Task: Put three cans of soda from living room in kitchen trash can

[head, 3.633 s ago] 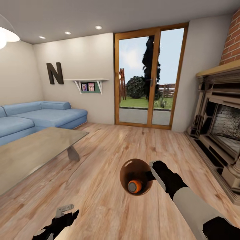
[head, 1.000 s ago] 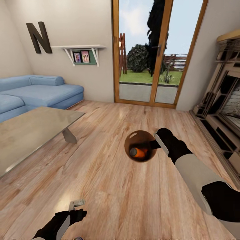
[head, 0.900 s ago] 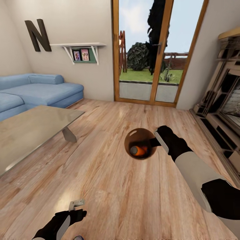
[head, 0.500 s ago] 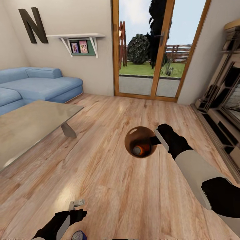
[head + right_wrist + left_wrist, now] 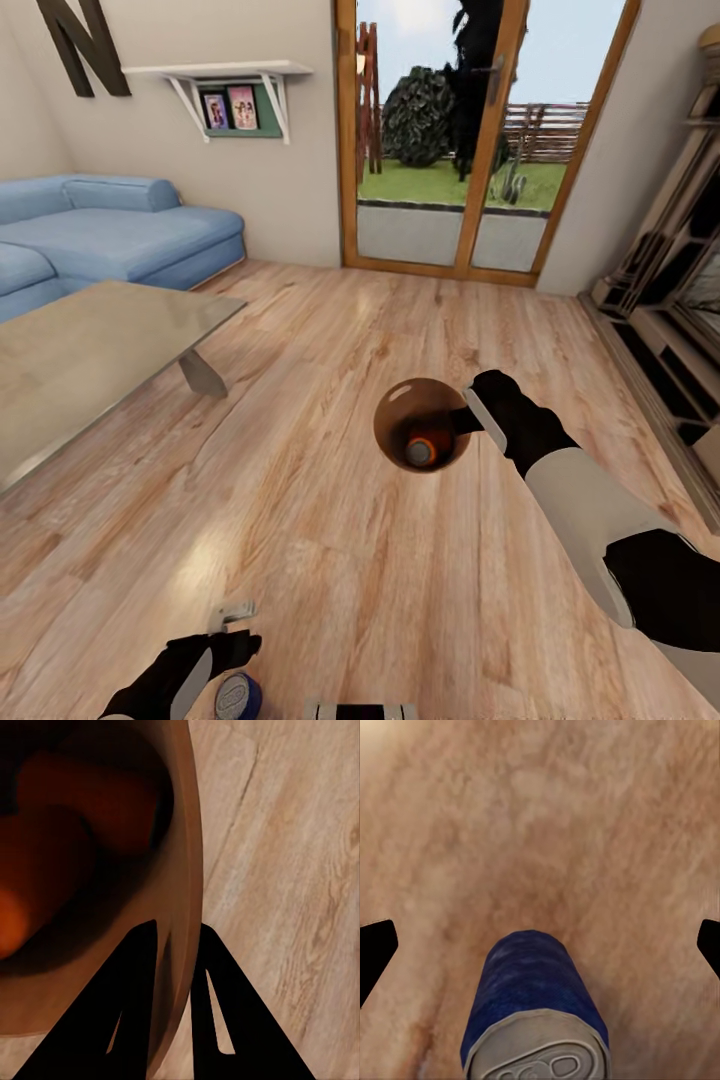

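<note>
My right claw (image 5: 174, 945): pinching the bin (image 5: 400, 410) rim.
My left claw (image 5: 215, 640): spread wide.
Blue can (image 5: 536, 1009): on the floor; grab its middle, straight.

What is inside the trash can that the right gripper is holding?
Inside the trash can lie two orange soda cans, one's grey top showing.

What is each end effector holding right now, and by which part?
The right end effector pinches the bin by its rim wall, one finger inside, one outside. The left end effector is open, holding nothing; a blue can stands between its fingers.
</note>
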Tool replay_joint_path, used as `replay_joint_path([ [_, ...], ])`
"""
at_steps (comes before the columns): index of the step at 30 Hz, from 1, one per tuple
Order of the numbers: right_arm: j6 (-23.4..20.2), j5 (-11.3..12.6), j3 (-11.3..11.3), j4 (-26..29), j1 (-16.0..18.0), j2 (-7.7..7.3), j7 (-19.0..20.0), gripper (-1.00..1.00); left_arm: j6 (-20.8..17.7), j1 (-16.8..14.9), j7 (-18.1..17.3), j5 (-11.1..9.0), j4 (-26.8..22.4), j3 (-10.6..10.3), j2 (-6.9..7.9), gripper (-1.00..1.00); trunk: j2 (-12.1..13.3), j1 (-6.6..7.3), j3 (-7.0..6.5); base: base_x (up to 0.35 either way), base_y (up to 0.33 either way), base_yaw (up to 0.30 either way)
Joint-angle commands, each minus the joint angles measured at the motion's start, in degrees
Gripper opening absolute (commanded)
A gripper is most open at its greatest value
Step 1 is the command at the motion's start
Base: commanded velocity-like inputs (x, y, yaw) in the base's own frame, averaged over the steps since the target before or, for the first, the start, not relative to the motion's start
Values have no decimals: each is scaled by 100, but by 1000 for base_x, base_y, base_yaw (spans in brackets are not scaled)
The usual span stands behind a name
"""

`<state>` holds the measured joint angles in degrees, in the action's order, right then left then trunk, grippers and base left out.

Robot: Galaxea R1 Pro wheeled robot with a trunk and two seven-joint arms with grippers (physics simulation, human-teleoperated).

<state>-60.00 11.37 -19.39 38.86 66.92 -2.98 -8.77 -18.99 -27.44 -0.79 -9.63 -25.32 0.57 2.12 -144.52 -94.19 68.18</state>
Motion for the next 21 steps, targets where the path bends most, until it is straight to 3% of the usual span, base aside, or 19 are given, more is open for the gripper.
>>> replay_joint_path([
  [1,0,-3,5,7,5,4,14,-100,1,1,0,2,1,-15,0,100,-3,-1,22,0,0,0],
  [17,0,-3,-3,6,5,16,9,-100,0,1,34,5,4,-32,-10,100,-24,-42,376,0,0,0],
  [21,0,-3,-4,0,5,17,7,-100,0,5,35,5,4,-44,-20,100,-24,-42,376,0,0,0],
])
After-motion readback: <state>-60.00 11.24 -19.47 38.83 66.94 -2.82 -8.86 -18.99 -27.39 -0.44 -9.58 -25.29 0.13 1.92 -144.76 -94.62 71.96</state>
